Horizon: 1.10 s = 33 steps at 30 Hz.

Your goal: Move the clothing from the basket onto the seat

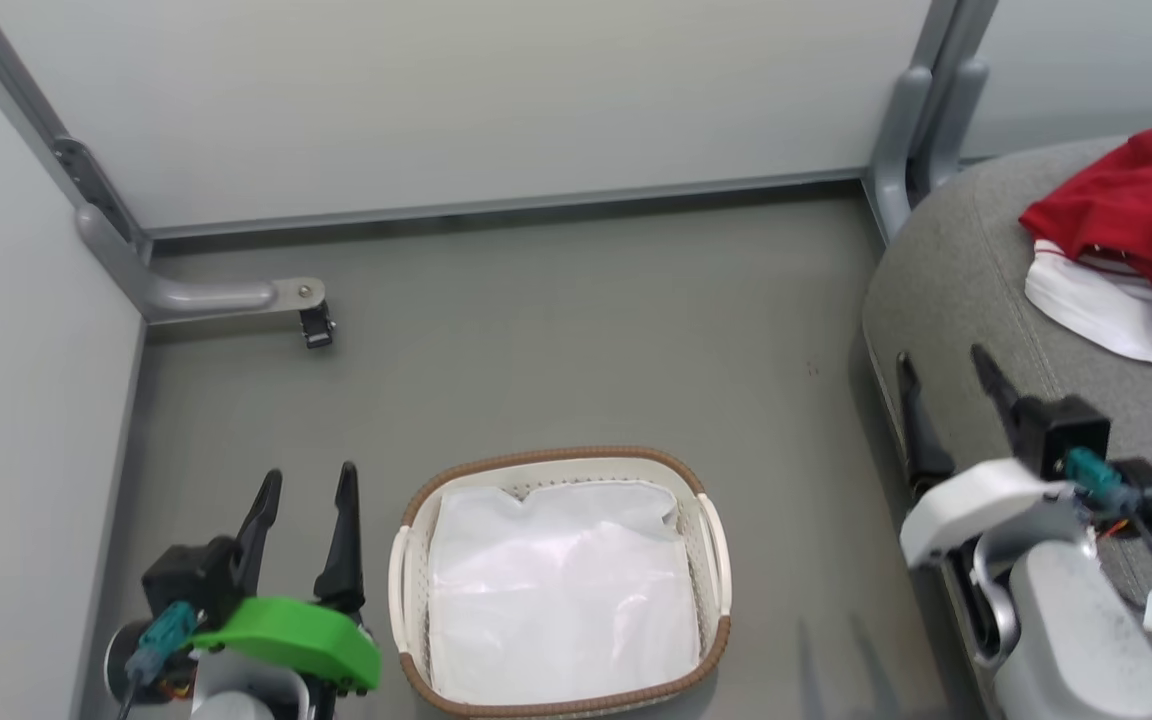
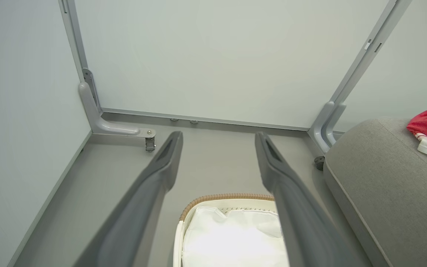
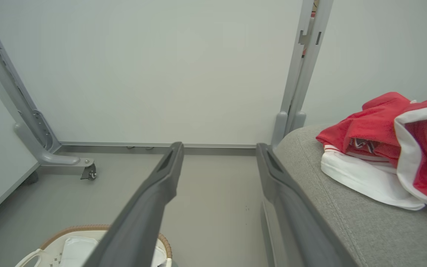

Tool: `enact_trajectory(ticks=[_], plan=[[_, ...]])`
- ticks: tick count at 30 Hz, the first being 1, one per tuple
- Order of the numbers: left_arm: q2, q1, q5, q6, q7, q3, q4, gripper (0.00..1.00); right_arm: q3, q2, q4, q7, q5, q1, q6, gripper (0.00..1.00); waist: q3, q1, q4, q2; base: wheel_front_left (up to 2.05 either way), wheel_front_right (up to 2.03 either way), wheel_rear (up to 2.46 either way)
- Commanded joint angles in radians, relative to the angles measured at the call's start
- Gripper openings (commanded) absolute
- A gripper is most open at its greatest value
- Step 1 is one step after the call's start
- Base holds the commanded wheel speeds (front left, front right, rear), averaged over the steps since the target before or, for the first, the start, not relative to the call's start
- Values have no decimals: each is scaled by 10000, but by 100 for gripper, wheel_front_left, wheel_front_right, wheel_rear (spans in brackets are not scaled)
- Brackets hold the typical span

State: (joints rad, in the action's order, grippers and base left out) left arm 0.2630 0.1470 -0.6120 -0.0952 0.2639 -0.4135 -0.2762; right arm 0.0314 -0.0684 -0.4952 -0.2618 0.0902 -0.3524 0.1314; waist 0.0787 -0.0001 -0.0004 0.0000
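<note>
**Head view: red-and-white clothing point(image 1: 1116, 210) heaped on the grey seat point(image 1: 976, 270)**

Head view: the garments lie crumpled at the cushion's far right, soft red fabric folded over white panels. The oval cream basket point(image 1: 556, 458), brown-rimmed, stands on the floor point(image 1: 586, 330) with its white cloth liner point(image 1: 561, 580) showing. The left gripper point(image 1: 308, 475) hovers just beside the basket, fingers spread wide. The right gripper point(image 1: 941, 356) hangs at the seat's rounded edge, fingers also wide, apart from the garments.

Left wrist view: wide-spread fingers frame the basket's far rim. A red fold with a white edge sits on the cushion at right.

Right wrist view: bare floor shows between the parted fingers. Red folds rest on a white panel with thin stripes, and a broad white band edges the nearest red piece.
</note>
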Motion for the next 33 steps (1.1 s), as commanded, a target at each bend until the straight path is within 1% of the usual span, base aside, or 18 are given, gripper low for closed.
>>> enact_trajectory(ticks=[1,4,8,16,22,33], plan=[[-88,-328,139,73,6,205,-32,100,-75,41,217,-48,48,410,-14,100,-392,1,347,0,0,0,0],[-258,-768,333,172,6,547,-32,100,-254,136,626,-48,184,1038,-14,100,-492,1,416,0,0,0,0],[-476,-1260,550,313,7,957,34,100,-688,147,1102,-48,867,1720,-14,100,-594,1,449,0,0,0,0],[-914,-1888,1131,469,7,1561,272,100,-877,156,1786,-48,1048,2696,-14,100,-770,1,486,0,0,0,0],[-1127,-2064,1553,616,7,1826,331,100,-854,157,2036,-48,1167,2996,-14,100,-828,1,444,0,0,0,0],[-1454,-2172,1946,1008,7,2322,280,100,-901,158,2099,-48,1319,3134,-14,100,-913,1,348,0,0,0,0]])
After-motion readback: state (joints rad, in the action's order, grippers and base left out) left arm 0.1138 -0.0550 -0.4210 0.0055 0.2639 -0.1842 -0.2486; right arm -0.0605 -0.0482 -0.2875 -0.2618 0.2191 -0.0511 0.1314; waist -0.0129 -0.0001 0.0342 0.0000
